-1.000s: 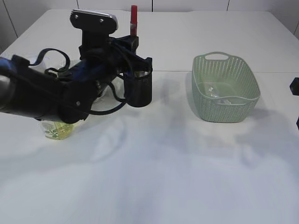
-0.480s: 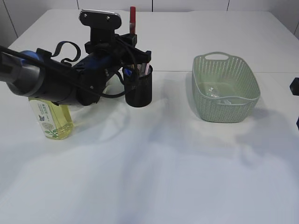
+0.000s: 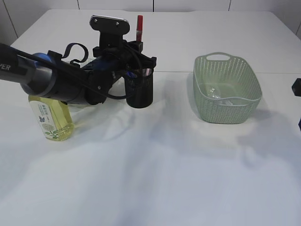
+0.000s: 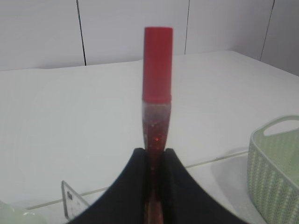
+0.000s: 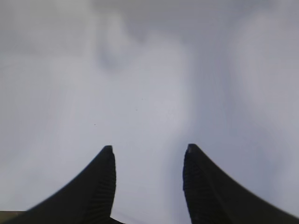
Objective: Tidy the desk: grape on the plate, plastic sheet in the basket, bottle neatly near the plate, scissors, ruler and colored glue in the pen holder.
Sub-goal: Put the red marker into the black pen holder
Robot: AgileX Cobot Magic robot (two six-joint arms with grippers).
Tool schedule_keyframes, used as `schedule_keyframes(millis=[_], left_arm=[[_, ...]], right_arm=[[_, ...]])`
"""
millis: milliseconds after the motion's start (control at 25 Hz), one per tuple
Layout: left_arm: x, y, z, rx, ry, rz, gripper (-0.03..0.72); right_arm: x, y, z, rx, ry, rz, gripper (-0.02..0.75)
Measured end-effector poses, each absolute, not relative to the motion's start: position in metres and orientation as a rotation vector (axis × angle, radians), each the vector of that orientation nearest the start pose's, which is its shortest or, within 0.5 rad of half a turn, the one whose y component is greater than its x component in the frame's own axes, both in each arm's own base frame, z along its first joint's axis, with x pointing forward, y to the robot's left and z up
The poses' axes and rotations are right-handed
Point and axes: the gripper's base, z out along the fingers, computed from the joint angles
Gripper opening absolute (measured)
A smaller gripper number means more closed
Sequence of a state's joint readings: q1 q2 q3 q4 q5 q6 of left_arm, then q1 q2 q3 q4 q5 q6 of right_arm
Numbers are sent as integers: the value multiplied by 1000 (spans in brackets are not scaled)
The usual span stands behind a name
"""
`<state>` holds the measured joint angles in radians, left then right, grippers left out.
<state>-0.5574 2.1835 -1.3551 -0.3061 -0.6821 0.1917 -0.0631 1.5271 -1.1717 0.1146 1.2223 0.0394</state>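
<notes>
Fingers (image 4: 133, 186) of the left gripper (image 3: 139, 45) clamp the red-capped glitter glue tube (image 4: 156, 93) upright above the black mesh pen holder (image 3: 139, 88). Best to centre it over the opening, lower it straight, then release, avoiding pens already inside. Right gripper (image 5: 148, 161) hangs parted, holding nothing. Yellow bottle (image 3: 51, 120) stands left; green basket (image 3: 226, 89) right.

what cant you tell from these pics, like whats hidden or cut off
- Plate and grape: hidden in the exterior view behind the left arm.
- Pen holder contents: exterior view, too small and partly behind the left gripper.
- Glue lower end: left wrist view, covered by the fingers.
- Basket contents: exterior view, pale and unclear.
- Right gripper: right wrist view shows only blurred white below it.
</notes>
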Motion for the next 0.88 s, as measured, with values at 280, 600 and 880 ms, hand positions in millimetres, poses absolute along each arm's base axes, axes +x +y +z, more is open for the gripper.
schedule_keyframes(millis=[280,600,880], left_arm=[[419,-241,170,282,1653,-304,130],[419,-241,170,282,1653,-304,232],[412,-241,189,318,1750,-335,241]], right_arm=[[281,-8,271,210,3048,166,378],[281,-8,271,210,3048,166,378],[281,-8,271,210,3048,166,378]])
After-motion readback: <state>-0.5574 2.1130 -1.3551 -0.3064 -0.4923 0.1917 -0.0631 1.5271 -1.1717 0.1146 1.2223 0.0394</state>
